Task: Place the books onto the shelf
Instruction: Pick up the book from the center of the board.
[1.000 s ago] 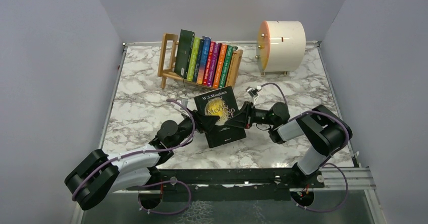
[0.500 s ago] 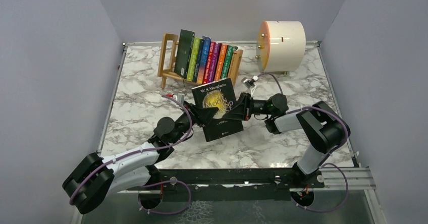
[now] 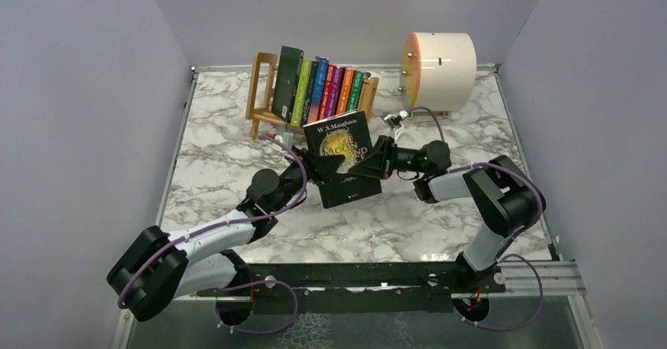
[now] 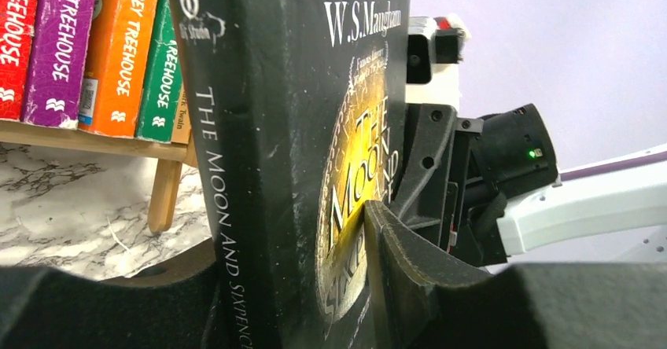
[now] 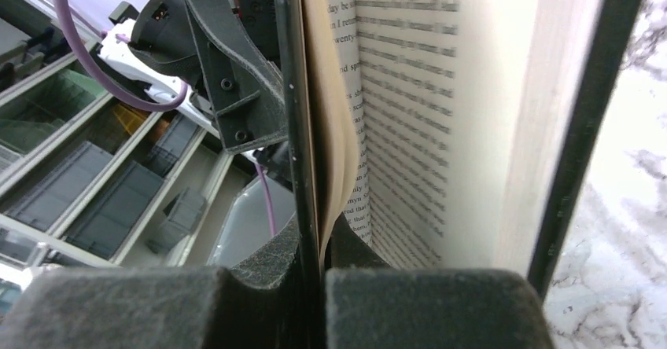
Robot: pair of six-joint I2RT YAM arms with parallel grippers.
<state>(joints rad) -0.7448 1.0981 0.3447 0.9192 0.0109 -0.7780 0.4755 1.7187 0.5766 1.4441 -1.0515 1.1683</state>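
A black book with a gold disc on its cover hangs tilted above the table, just in front of the shelf. My left gripper is shut on its spine side, one finger pressed on the cover. From the right, my right gripper is shut on the front cover and a few pages, so the remaining pages fan open. Several bright books stand in the light-wood shelf; their spines show behind the black book.
A cream cylindrical drum stands at the back right, close to the shelf's right end. The marble table is walled by grey panels on three sides. A black rail carrying the arm bases runs along the near edge.
The left gripper has closed onto the black book. Both arms have carried the book up and back toward the shelf, and it stands more upright.
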